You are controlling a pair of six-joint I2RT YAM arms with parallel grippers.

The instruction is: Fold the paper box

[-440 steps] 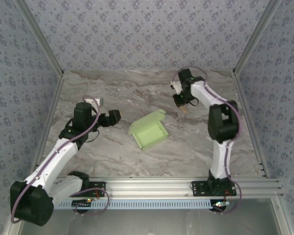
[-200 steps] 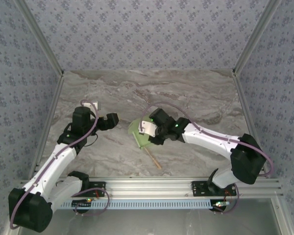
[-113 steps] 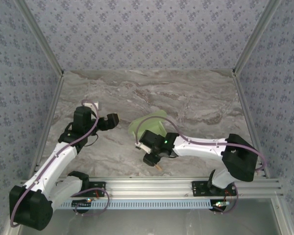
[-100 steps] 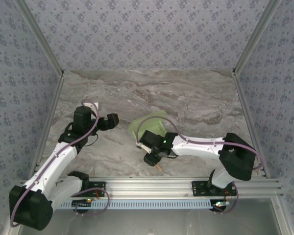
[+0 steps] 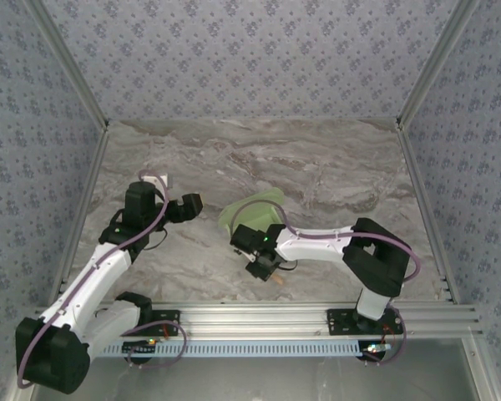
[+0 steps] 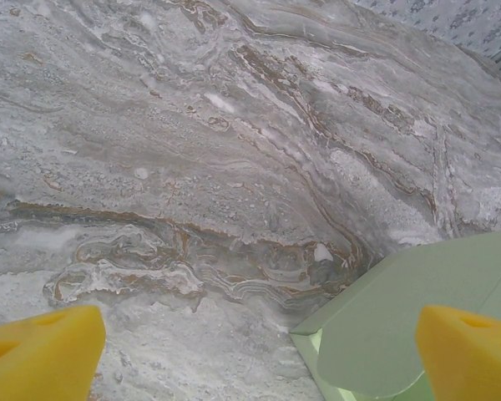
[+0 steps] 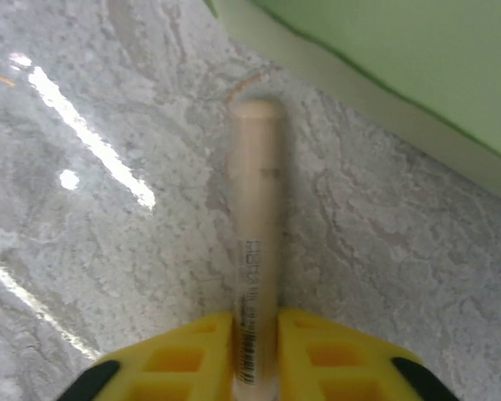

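The paper box (image 5: 255, 216) is a pale green folded box lying at the middle of the marble table, with a flap raised at its far side. My right gripper (image 5: 262, 266) sits just in front of it, low over the table. In the right wrist view its yellow fingers (image 7: 313, 351) are shut on a thin tan wooden stick (image 7: 256, 217), whose rounded tip points at the box's edge (image 7: 384, 58). My left gripper (image 5: 192, 205) hovers open to the left of the box. In the left wrist view a box corner (image 6: 401, 326) lies near the right finger (image 6: 472, 351).
The grey marble table (image 5: 334, 167) is walled in by patterned panels at the back and both sides. An aluminium rail (image 5: 259, 313) carrying the arm bases runs along the near edge, close in front of the right gripper.
The right gripper has come from the table's far right toward the near edge, carrying the stick down with it, and its elbow has swung in. The left arm has stayed still.
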